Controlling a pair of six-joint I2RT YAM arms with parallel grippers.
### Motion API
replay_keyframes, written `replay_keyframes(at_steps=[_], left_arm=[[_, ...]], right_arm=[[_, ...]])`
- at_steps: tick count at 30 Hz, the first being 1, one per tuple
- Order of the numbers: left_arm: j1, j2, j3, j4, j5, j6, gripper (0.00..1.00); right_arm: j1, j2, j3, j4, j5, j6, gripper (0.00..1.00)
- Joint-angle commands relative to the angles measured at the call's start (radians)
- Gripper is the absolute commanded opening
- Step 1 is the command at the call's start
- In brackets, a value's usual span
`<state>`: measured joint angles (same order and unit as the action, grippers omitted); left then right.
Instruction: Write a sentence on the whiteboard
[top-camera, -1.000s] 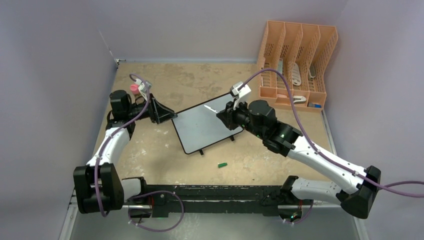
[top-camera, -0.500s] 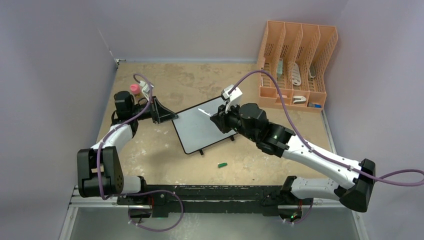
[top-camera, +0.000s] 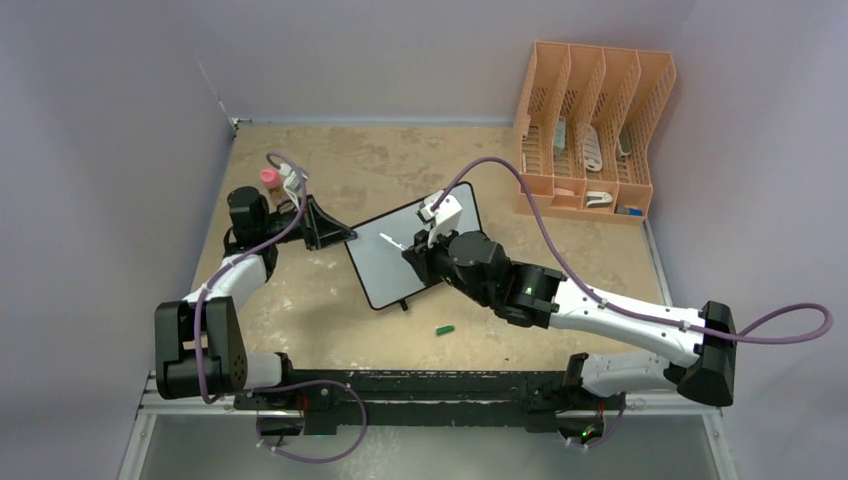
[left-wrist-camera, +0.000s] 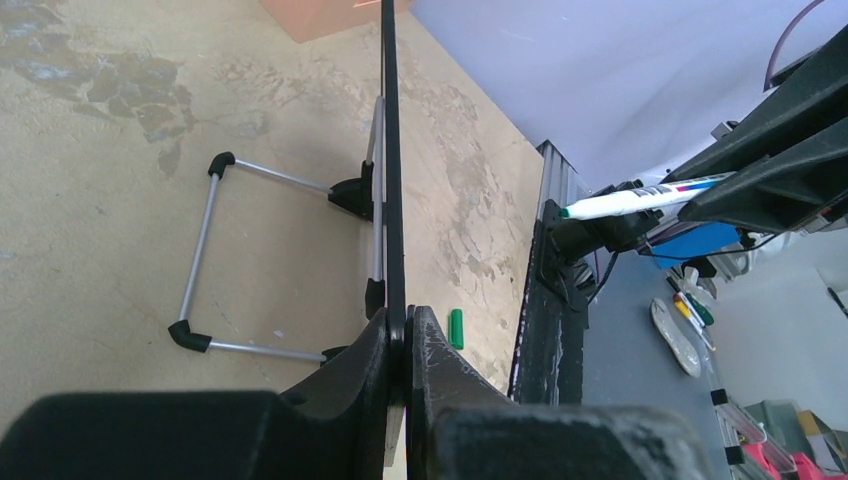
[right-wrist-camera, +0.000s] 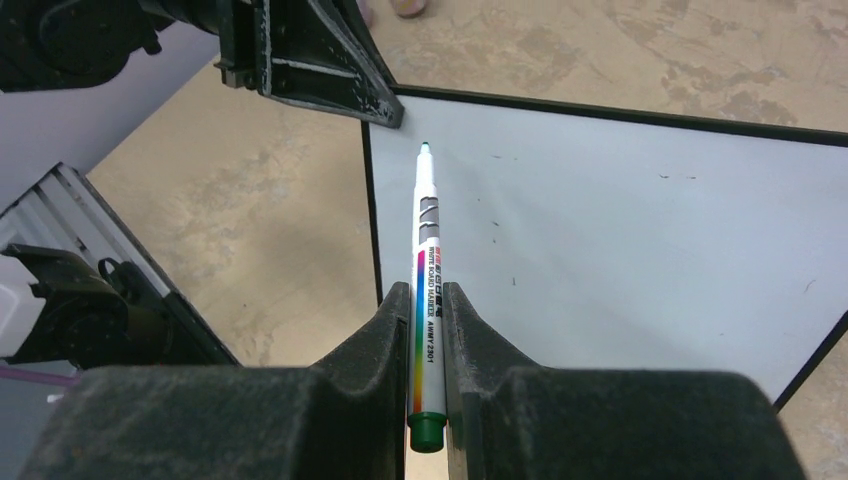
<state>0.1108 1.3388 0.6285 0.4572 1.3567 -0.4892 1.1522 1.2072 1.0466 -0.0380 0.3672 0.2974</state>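
White whiteboard (right-wrist-camera: 620, 230) (black frame), white marker (right-wrist-camera: 428, 260) with rainbow stripe, green cap (top-camera: 445, 329).

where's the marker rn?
Right wrist view, centre: the marker is clamped in the right gripper, its tip over the whiteboard near the corner that the left gripper pinches.

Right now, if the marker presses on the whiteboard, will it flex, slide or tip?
Probably stiff: the whiteboard looks thin but framed, straight edge-on. Likely light and apt to slide or tip on its thin wire stand, but the left gripper is shut on its edge, which should steady it.
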Motion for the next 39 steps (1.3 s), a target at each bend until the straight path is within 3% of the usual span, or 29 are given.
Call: replay_keyframes(at_steps=[1,11,39], left_arm=[[-0.024,-0.041,-0.019,0.063,0.018,-0.002,0.0],[-0.041,-0.056,0.012,-0.079,-0.017,0.128,0.0],[-0.04,-0.067,0.03,-0.146,-0.024,0.176,0.0]], right_arm=[[0.048,0.003,-0.003,0.116,0.138,0.041,0.0],[0.141,0.091,0.016,0.116,0.292,0.105,0.0],[0.161,0.214,0.093,0.131,0.339,0.115,0.0]])
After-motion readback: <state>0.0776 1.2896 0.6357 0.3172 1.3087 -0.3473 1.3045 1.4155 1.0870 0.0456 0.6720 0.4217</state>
